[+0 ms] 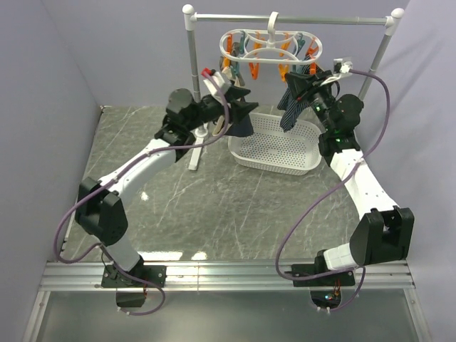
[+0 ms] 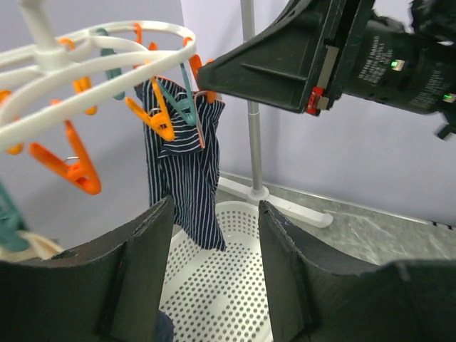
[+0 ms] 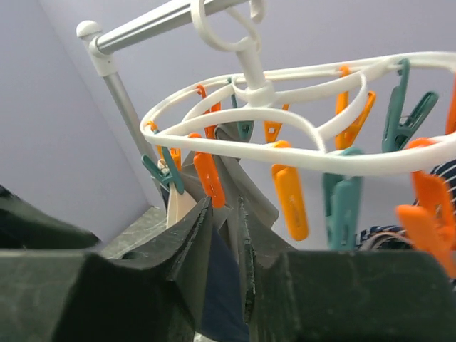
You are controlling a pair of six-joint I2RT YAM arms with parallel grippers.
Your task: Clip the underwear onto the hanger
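Observation:
The white hanger (image 1: 271, 46) hangs from the rail by its hook, with orange and teal pins dangling. The navy underwear (image 1: 244, 127) hangs at its left side. In the right wrist view a teal pin grips its beige waistband (image 3: 178, 206), with navy cloth (image 3: 222, 285) below. My left gripper (image 1: 246, 100) is right beside it, open and empty; the left wrist view (image 2: 217, 206) shows the waistband (image 2: 32, 249) at its lower left. My right gripper (image 1: 296, 84) is at the hanger's right side, its fingers (image 3: 224, 205) closed to a narrow slit, its tip by an orange pin.
A navy pinstriped cloth (image 1: 291, 114) hangs clipped at the hanger's right, just under my right gripper. A grey sock (image 3: 242, 171) hangs from an orange pin. The white perforated basket (image 1: 285, 160) stands below the hanger. The grey rail stand (image 1: 285, 19) spans the back.

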